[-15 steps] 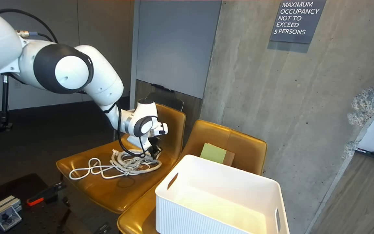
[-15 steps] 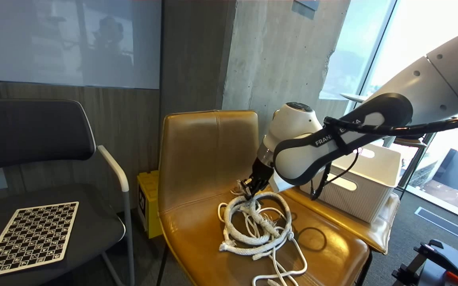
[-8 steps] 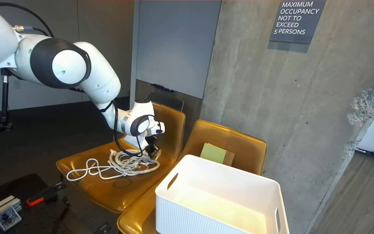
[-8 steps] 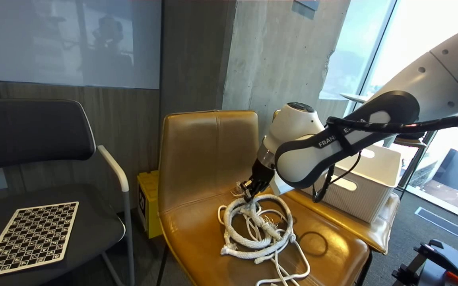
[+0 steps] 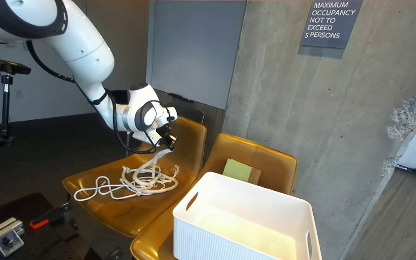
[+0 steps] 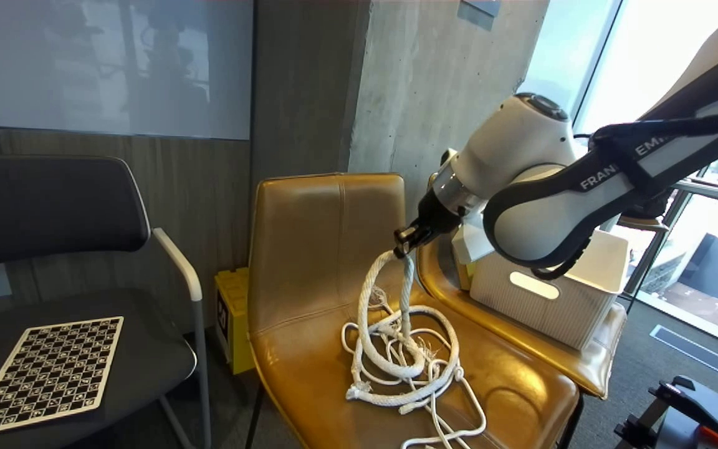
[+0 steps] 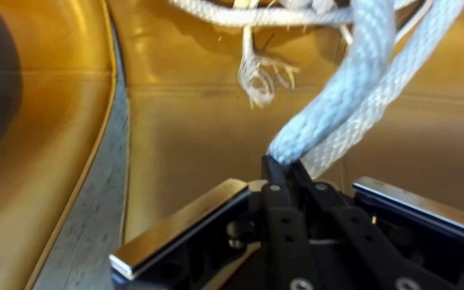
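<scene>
Gripper [image 7: 285, 166] pinches rope [image 7: 332, 112], fingers [image 7: 281, 201] nearly together. Done: bit of rope up off chair [image 6: 309, 386], in front of backrest [image 6: 321, 249]. Not up: rest, piled mid-seat, thin part reaching front corner.

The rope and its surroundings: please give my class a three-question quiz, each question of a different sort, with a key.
1. True or false: the gripper is closed on the thick rope, above the tan chair.
2. What large container stands on the neighbouring chair?
3. Complete: the wall sign says occupancy must not exceed ___ persons.

Key: 1. True. 2. An open-topped white bin. 3. 5.
</scene>
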Controlling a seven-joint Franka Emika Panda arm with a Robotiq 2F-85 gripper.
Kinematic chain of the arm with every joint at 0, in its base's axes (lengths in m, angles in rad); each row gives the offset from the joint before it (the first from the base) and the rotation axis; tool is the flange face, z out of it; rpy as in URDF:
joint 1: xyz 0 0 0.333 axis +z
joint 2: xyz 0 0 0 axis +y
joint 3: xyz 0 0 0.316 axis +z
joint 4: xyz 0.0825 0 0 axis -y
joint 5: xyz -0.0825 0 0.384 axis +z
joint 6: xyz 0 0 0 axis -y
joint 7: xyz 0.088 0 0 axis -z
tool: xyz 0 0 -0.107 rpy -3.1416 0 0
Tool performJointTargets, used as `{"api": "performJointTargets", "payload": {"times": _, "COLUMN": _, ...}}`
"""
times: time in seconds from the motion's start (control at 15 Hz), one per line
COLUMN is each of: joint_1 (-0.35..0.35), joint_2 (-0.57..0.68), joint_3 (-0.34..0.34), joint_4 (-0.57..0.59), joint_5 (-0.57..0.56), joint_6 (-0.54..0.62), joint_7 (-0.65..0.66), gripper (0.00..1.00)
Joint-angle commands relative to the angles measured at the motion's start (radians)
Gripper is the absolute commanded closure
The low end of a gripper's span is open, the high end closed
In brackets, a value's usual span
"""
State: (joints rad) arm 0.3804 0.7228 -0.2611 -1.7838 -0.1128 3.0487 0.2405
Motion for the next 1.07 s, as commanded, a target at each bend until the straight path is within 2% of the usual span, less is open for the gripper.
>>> {"api": "performJointTargets", "payload": {"times": 0.0, "joint_1": 0.148, "joint_2": -0.184, "joint_3": -0.197, "joint_4": -0.208, "joint_5": -0.021, "joint_6": 0.163, "joint_7": 0.082, "gripper": 0.98}}
{"api": "performJointTargets", "payload": {"times": 0.2, "joint_1": 0.304, "joint_2": -0.281, "joint_3": -0.415, "joint_4": -0.296, "joint_5": 0.006, "joint_6": 0.259, "joint_7": 0.104, "gripper": 0.98}}
{"api": "performJointTargets", "payload": {"times": 0.33, "joint_1": 0.419, "joint_2": -0.335, "joint_3": -0.577, "joint_4": -0.327, "joint_5": 0.027, "joint_6": 0.275, "joint_7": 0.104, "gripper": 0.98}}
{"api": "performJointTargets", "payload": {"times": 0.73, "joint_1": 0.737, "joint_2": -0.427, "joint_3": -1.062, "joint_4": -0.298, "joint_5": 0.099, "joint_6": 0.227, "joint_7": 0.101, "gripper": 0.98}}
{"api": "performJointTargets", "payload": {"times": 1.0, "joint_1": 0.937, "joint_2": -0.48, "joint_3": -1.372, "joint_4": -0.255, "joint_5": 0.114, "joint_6": 0.147, "joint_7": 0.084, "gripper": 0.98}}
